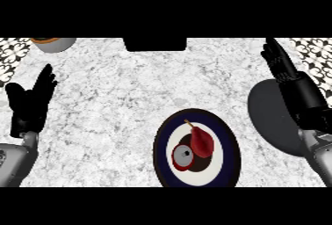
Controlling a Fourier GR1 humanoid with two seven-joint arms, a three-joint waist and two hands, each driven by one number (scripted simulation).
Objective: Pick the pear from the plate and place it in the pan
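Note:
A dark red pear (201, 140) with a thin stem lies on a plate (166, 151) with a dark blue rim and a white inner ring, low in the middle of the head view. A round red and grey piece (182, 157) lies against its left side. The dark grey pan (271, 116) sits at the right, partly hidden by my right forearm. My right hand (280, 66) is open, fingers straight and pointing away, above the pan's far edge. My left hand (31, 103) rests open at the left edge, fingers up, far from the plate.
A grey bowl (53, 43) with an orange-brown inside stands at the back left. A black block (155, 44) sits at the counter's back edge. Patterned tiles (13, 59) border both far corners of the white marbled counter.

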